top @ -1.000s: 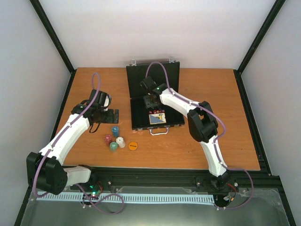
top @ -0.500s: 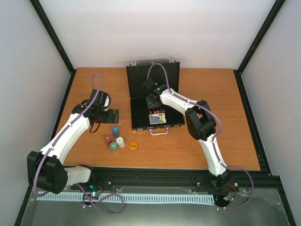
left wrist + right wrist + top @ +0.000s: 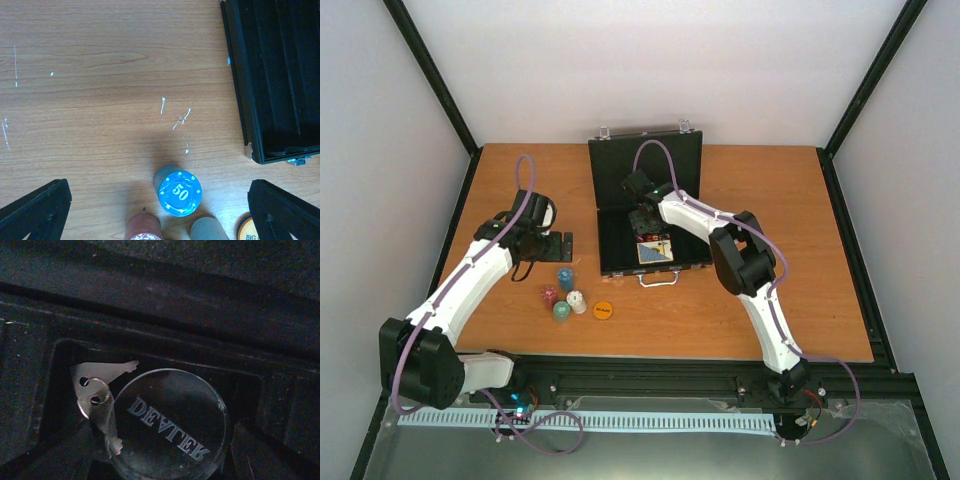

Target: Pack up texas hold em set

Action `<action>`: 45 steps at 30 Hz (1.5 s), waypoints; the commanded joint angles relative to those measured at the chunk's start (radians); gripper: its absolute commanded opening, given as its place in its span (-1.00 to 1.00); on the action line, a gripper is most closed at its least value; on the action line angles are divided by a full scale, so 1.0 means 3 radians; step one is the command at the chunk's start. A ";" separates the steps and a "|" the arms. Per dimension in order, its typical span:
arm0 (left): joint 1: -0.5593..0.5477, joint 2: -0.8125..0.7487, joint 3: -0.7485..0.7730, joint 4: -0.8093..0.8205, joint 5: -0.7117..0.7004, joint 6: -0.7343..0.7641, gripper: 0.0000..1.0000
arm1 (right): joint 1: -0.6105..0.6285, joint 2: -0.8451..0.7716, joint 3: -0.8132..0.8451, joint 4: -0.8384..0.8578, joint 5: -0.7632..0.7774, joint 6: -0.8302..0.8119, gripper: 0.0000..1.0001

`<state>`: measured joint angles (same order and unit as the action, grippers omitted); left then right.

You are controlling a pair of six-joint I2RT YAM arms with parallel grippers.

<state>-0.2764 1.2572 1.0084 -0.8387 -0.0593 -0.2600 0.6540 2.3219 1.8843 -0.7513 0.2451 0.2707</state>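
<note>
Hovering my left end effector (image 3: pixel 558 243) over desk (image 3: pixel 770 200), fingers spread wide, nothing held. Likely target, blue chip stack (image 3: pixel 179 193), stands upright just on near side, centred between my fingers; left arm much nearer than right. Crowding blue's near side: red stack (image 3: pixel 146 227), white stack (image 3: pixel 209 230), with orange disc (image 3: pixel 248 227) to right, so tight room there. Open briefcase (image 3: pixel 280 75) lies right of stacks. My right end effector (image 3: pixel 645 222) inside case, spread, empty, flanking clear disc (image 3: pixel 172 425) lying flat in recess beside keys (image 3: pixel 97 390). Packed too: card deck (image 3: pixel 654 251).
</note>
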 commanded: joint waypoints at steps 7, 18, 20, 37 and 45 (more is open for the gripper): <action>-0.0009 -0.0032 0.0034 -0.0022 -0.0032 -0.0079 1.00 | -0.0033 -0.0177 0.0154 -0.0096 -0.0227 -0.0169 1.00; -0.0009 -0.0047 0.0094 -0.0019 -0.0008 -0.0092 1.00 | -0.0011 -0.0566 0.0256 -0.0375 -0.0618 -0.0148 1.00; -0.0009 -0.0057 0.0137 -0.0047 -0.0010 -0.0107 1.00 | 0.0019 -0.0686 0.0131 -0.0393 -0.0673 -0.0138 1.00; -0.0009 -0.0362 0.0711 -0.0500 0.0062 -0.0114 0.99 | 0.1241 -0.1551 -0.0996 -0.0693 -0.0816 0.0217 1.00; -0.0009 -0.0556 0.0636 -0.0495 0.0168 -0.0097 1.00 | 0.1677 -0.1236 -0.0863 -0.0771 -0.0958 0.0337 1.00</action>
<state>-0.2764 1.1225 1.1851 -0.9699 -0.0372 -0.2852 1.1084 1.8977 1.5799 -0.9623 -0.0166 0.3389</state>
